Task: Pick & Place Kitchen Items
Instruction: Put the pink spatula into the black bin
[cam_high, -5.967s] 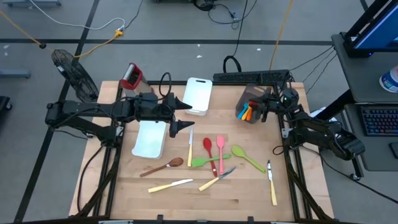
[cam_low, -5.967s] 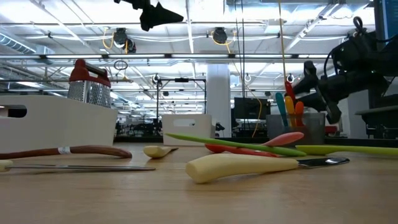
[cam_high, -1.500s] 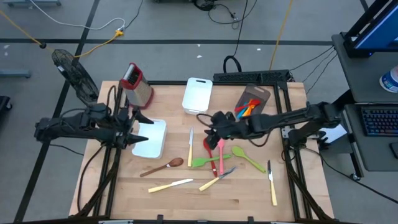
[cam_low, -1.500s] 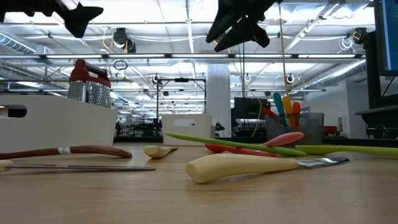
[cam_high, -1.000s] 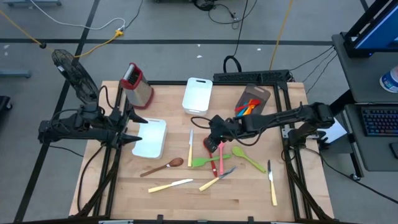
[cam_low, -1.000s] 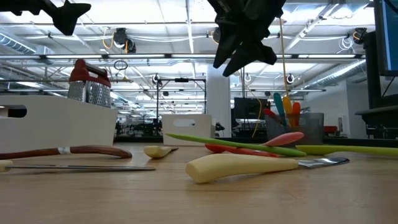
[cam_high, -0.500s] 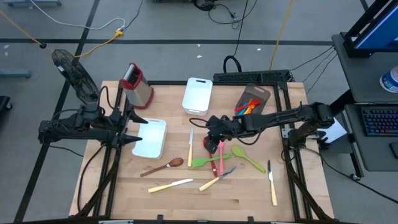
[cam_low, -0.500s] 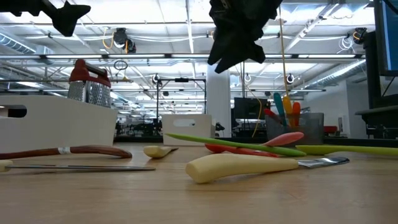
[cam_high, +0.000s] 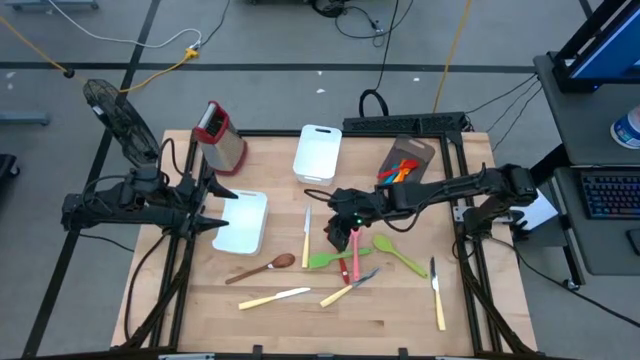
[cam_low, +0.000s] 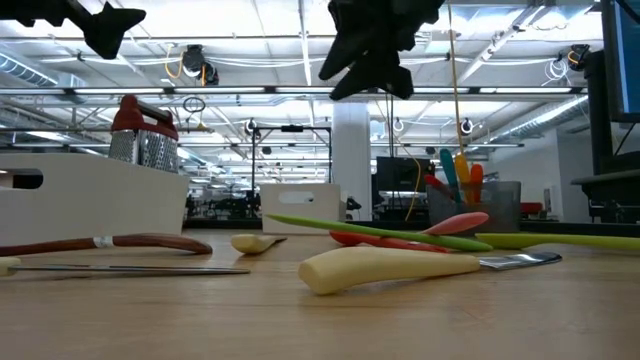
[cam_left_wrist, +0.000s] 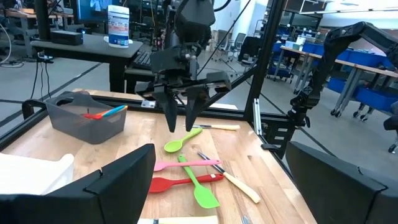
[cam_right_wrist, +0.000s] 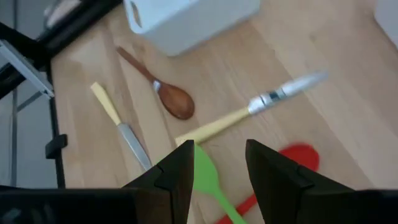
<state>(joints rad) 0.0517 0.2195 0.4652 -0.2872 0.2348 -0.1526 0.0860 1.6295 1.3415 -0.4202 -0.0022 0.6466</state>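
Several utensils lie flat on the wooden table: a red spoon, a pink spoon, a green spatula, a green spoon, a wooden spoon and cream-handled knives. My right gripper hangs open above the red and pink spoons, fingers pointing down, well clear of them in the low view. My left gripper is open and empty over the left white tub.
A second white tub stands at the back centre. A red-topped grater stands at the back left. A holder with several coloured utensils stands at the back right. Bare wood lies along the near edge.
My right gripper has moved a long way from near the utensil holder to above the red and pink spoons and has turned a lot, staying open and high. No utensil has moved.
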